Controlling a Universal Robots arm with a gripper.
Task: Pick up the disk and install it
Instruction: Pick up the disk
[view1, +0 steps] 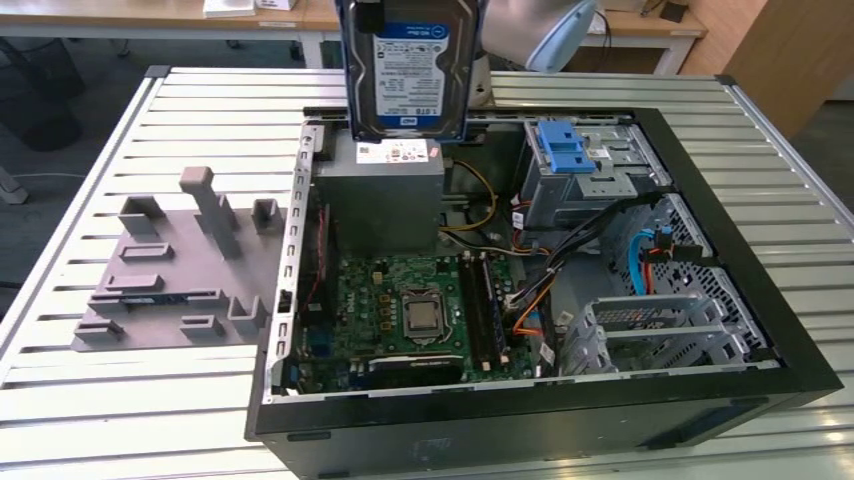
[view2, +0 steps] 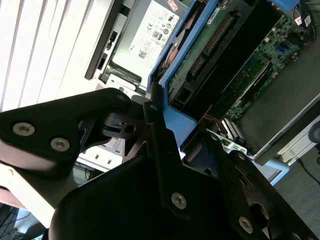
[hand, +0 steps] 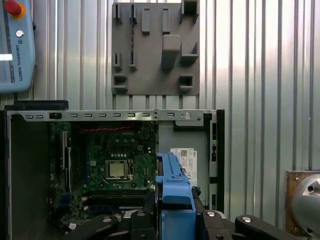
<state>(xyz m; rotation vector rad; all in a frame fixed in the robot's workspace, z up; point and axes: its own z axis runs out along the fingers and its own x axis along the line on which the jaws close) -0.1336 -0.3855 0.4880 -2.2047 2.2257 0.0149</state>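
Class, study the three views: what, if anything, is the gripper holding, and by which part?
The gripper holds the disk, clamped at its upper end across the blue carrier rails, upright above the open computer case.

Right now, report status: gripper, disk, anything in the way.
Gripper shut on the disk. Disk upright above the open computer case, not installed. Loose cables beside the drive cage.

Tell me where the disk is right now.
In the exterior view the disk hangs upright at top centre, above the open computer case, right over the grey power supply box; the second wrist view shows the tool clamped on it.
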